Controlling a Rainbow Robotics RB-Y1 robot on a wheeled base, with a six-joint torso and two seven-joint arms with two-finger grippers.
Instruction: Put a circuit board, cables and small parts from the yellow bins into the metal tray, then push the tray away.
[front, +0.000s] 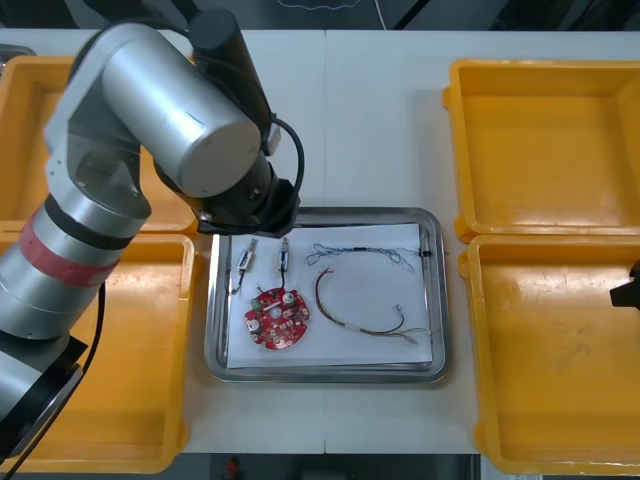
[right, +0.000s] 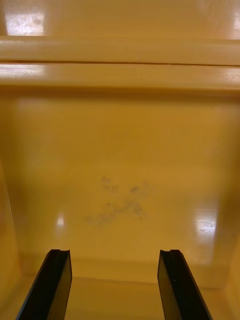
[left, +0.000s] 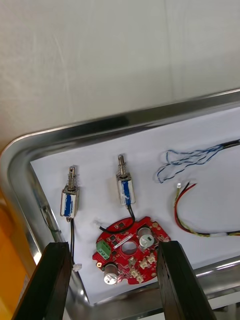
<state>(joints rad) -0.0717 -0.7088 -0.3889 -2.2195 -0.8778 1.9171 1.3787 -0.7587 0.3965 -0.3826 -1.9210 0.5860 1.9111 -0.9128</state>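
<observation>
The metal tray lies mid-table, white inside. On it lie a round red circuit board, two small metal parts with black leads, a twisted blue and white cable and a red and yellow cable. My left gripper hangs open above the tray's far left corner, with the circuit board showing between its fingers and the small metal parts just beyond. Nothing is held. My right gripper is open over the bare floor of the near right yellow bin.
Yellow bins flank the tray: two at the left, partly covered by my left arm, and two at the right, whose floors look bare. Bare table stretches beyond the tray's far rim.
</observation>
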